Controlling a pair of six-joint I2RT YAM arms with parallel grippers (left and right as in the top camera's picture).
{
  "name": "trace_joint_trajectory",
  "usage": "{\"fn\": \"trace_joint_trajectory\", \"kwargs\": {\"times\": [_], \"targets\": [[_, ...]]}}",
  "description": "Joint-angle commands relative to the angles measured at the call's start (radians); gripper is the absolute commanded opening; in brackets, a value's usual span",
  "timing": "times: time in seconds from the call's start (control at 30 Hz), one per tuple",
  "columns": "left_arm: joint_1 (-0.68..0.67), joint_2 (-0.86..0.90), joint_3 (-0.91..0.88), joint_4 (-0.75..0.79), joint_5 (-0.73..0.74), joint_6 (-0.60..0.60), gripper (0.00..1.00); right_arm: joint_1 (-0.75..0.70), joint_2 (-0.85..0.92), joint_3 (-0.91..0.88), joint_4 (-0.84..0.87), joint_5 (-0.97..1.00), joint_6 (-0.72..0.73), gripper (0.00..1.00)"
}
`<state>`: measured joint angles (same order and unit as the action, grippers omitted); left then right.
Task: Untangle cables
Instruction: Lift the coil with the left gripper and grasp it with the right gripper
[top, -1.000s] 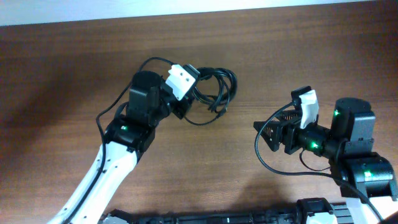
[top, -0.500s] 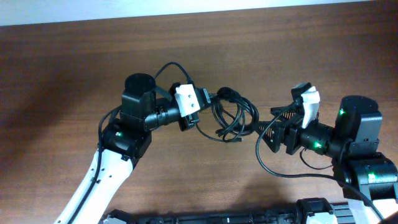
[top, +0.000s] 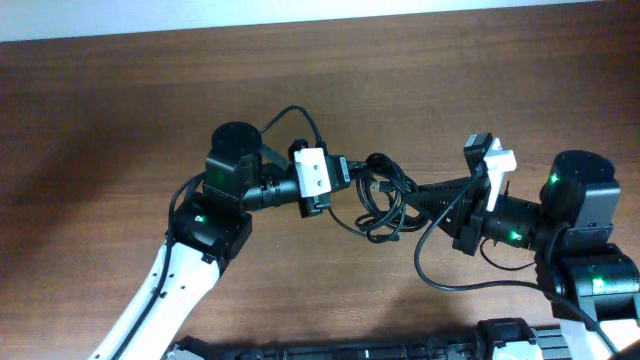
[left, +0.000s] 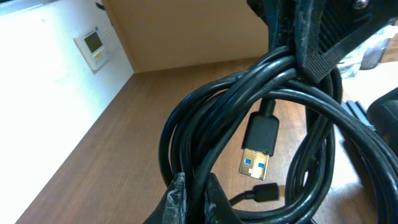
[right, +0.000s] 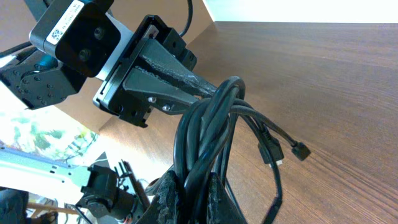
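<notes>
**Overhead view:** fixed above the table (top: 120, 90), looking straight down from a distance on both arms and the cables (top: 380, 205) between them. **Left wrist view:** very close, facing along its own fingers (left: 177, 199) toward the right gripper (left: 305, 37); **right wrist view:** equally close, facing the left gripper (right: 180, 81). All three views share the cables.

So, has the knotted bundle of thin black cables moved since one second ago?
Yes. In the overhead view the cable bundle has shifted right and away from the brown wooden table's far edge, toward the right gripper.
</notes>
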<state>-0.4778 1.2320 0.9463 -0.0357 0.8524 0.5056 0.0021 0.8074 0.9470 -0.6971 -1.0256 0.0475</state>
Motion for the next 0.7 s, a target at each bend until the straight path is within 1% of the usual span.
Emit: {"fn": "trace_joint_trajectory", "kwargs": {"times": [0.0,0.1,0.17,0.2,0.23,0.3,0.37,0.43,0.47,0.5,0.53,0.6,0.63,0.67], "targets": [[-0.002,-0.024,0.004,0.01,-0.072,0.0,0.0,-0.002,-0.002,0.023,0.002,-0.04,-0.018,0.04],[-0.002,-0.024,0.004,0.01,-0.072,0.0,0.0,-0.002,-0.002,0.023,0.003,-0.04,-0.018,0.04],[-0.002,-0.024,0.004,0.024,-0.072,-0.021,0.0,-0.003,-0.002,0.023,0.002,-0.04,-0.018,0.04],[-0.002,-0.024,0.004,0.039,-0.072,-0.046,0.0,-0.002,-0.002,0.023,0.002,-0.04,-0.018,0.11],[-0.002,-0.024,0.004,0.052,-0.072,-0.061,0.0,-0.002,-0.002,0.023,0.002,-0.04,-0.018,0.23],[-0.002,-0.024,0.004,0.082,-0.073,-0.094,0.0,-0.002,-0.002,0.023,-0.002,-0.04,-0.018,0.41],[-0.002,-0.024,0.004,0.109,-0.079,-0.13,0.0,-0.002,-0.002,0.023,-0.002,-0.04,-0.018,0.52],[-0.002,-0.024,0.004,0.134,-0.118,-0.192,0.0,-0.002,-0.002,0.023,-0.002,-0.04,-0.018,0.54],[-0.001,-0.024,0.004,0.14,-0.129,-0.207,0.0,-0.002,-0.002,0.023,-0.002,-0.04,-0.018,0.53],[-0.001,-0.024,0.004,0.14,-0.128,-0.206,0.0,-0.002,-0.002,0.023,-0.002,-0.04,-0.018,0.45],[-0.001,-0.024,0.004,0.14,-0.127,-0.207,0.0,-0.002,-0.002,0.023,-0.002,-0.04,-0.018,0.34],[-0.001,-0.024,0.004,0.14,-0.128,-0.207,0.0,-0.002,-0.002,0.023,-0.002,-0.04,-0.018,0.07],[-0.001,-0.024,0.004,0.14,-0.128,-0.207,0.0,-0.002,-0.002,0.023,-0.002,-0.04,-0.018,0.04],[-0.001,-0.024,0.004,0.14,-0.128,-0.207,0.0,-0.002,-0.002,0.023,-0.002,-0.04,-0.018,0.04]]}}
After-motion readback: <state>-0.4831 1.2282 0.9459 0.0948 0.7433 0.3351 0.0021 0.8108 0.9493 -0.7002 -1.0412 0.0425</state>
